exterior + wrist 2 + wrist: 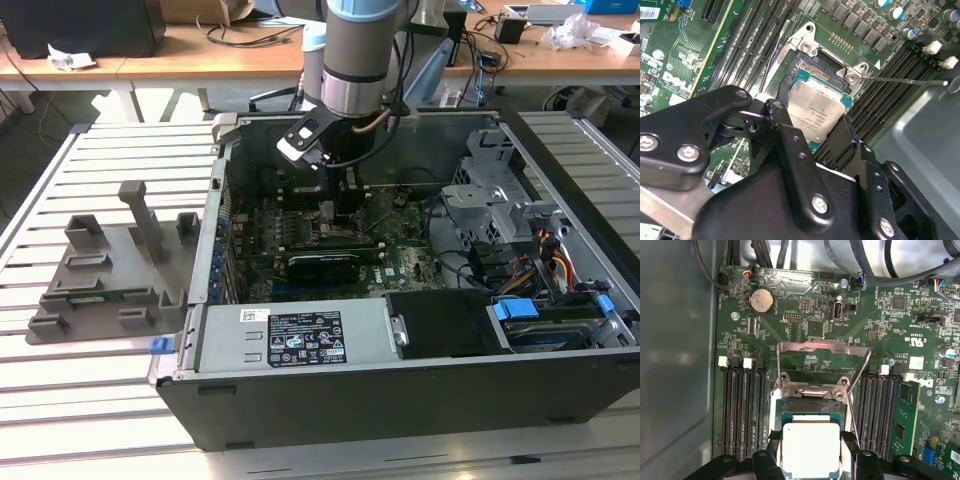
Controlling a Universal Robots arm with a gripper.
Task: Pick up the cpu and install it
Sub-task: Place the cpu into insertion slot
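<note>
The cpu (820, 112) (810, 447) is a silvery square chip with a thin green rim, sitting over the dark socket frame (810, 405) (812, 57) on the green motherboard (405, 250). My gripper (815, 122) (811, 446) is shut on it, one black finger against each of two opposite edges. The socket's metal bracket (822, 357) stands swung open, and its thin lever (905, 80) sticks out to the side. In the exterior view the gripper (345, 205) reaches down into the open computer case (400, 395). I cannot tell whether the chip rests fully in the socket.
Black memory slots (742, 410) flank the socket, with a green memory strip (902, 420) in one. The case holds a power supply (290, 335), a metal drive cage (485, 190) and cables (555, 265). A grey fixture (110, 270) lies on the slatted table at the exterior view's left.
</note>
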